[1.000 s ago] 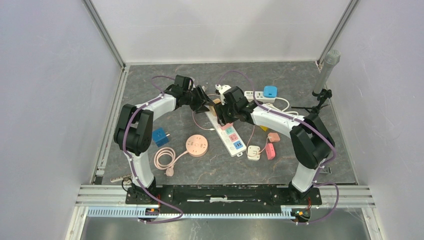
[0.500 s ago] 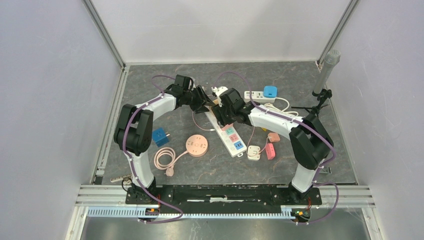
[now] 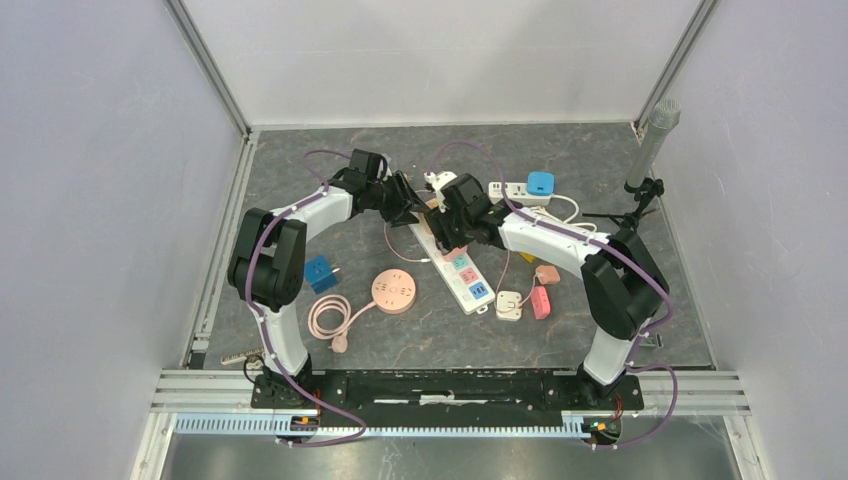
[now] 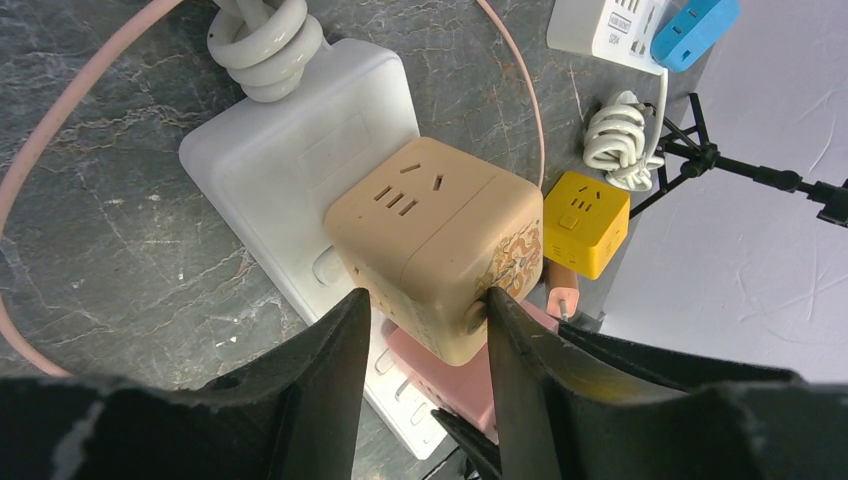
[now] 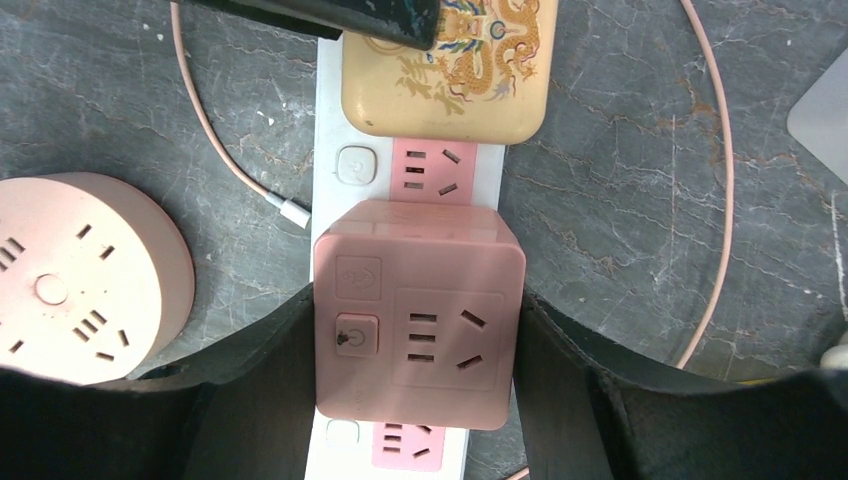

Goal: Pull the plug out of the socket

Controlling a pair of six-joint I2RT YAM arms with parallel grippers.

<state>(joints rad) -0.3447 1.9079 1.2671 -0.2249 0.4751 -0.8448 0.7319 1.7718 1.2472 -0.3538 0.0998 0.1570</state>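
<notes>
A white power strip (image 3: 465, 278) lies mid-table. A beige cube plug (image 4: 440, 240) with a dragon print is at its far end (image 4: 290, 150). A pink cube plug (image 5: 440, 260) sits next to it over the strip (image 5: 350, 70). My left gripper (image 4: 425, 300) is shut on the beige cube, one finger on each side. My right gripper (image 5: 418, 310) is shut on the pink cube, fingers pressed on both sides. In the top view the left gripper (image 3: 408, 205) and right gripper (image 3: 450, 228) meet over the strip's far end. I cannot tell whether either cube is lifted.
A round pink socket (image 3: 393, 292) with a coiled cord and a blue cube (image 3: 319, 272) lie left of the strip. A white adapter (image 3: 508, 304) and pink plugs (image 3: 541, 300) lie right. A yellow cube (image 4: 586, 222) and a second strip with a blue plug (image 3: 520, 188) lie behind.
My right gripper has shifted slightly toward the far left along the strip. The left gripper has barely moved.
</notes>
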